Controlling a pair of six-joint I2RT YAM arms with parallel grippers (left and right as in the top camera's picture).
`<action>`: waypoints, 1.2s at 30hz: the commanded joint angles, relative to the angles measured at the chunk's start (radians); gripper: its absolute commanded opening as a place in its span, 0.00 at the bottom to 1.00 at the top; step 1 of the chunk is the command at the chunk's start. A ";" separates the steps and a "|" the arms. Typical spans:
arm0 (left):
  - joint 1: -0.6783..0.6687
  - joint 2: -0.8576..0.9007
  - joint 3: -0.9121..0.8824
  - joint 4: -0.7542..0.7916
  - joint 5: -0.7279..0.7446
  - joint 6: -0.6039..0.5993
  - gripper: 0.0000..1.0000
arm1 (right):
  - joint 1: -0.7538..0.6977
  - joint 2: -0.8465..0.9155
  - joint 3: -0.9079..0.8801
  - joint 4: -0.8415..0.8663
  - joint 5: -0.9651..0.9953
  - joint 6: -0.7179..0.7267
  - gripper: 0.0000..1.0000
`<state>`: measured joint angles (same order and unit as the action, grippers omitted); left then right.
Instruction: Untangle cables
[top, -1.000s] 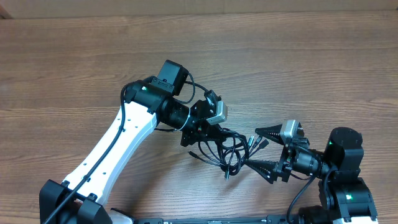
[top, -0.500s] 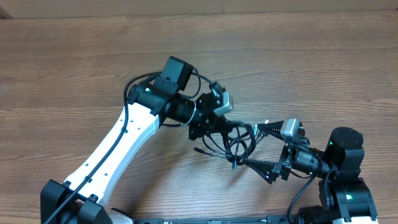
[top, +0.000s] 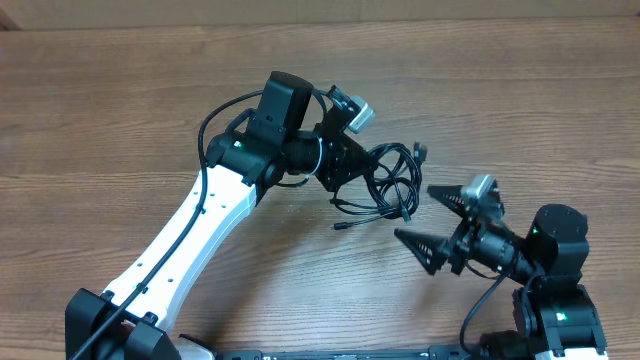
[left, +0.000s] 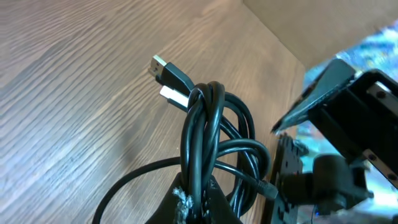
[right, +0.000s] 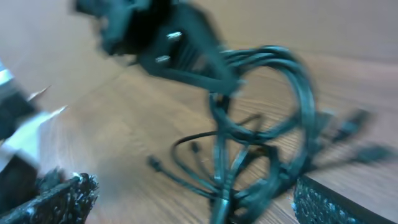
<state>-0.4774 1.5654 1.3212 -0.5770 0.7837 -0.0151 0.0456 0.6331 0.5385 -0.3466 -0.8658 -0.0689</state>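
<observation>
Cables (top: 392, 182) within left claw (top: 352, 165)

crowded pocket between the two grippers, bare wood around it

the cables (top: 392, 180) hang as a looped bunch from the left gripper (top: 348, 168), which is clamped on them, and fill the space just ahead of the right gripper (top: 432, 220). its jaws stand wide apart, with a bare gap between them facing the bunch. a loose strand (top: 352, 222) with a plug end trails below the loops, near the lower finger. the left arm (top: 200, 230) crosses the table (top: 120, 100) diagonally from the near-left edge and blocks that route. the far and left stretches of wood lie bare.
</observation>
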 joint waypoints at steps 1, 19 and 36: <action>0.000 -0.019 0.026 0.011 -0.062 -0.130 0.04 | -0.002 -0.004 0.025 0.013 0.230 0.214 1.00; 0.000 -0.019 0.026 0.060 0.127 -0.151 0.04 | -0.002 0.063 0.025 -0.029 0.469 0.403 1.00; 0.001 -0.019 0.026 0.259 0.174 -0.306 0.04 | -0.002 0.114 0.025 -0.014 0.446 0.411 1.00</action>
<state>-0.4774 1.5654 1.3212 -0.3641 0.8688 -0.2470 0.0460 0.7303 0.5385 -0.3660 -0.4194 0.3401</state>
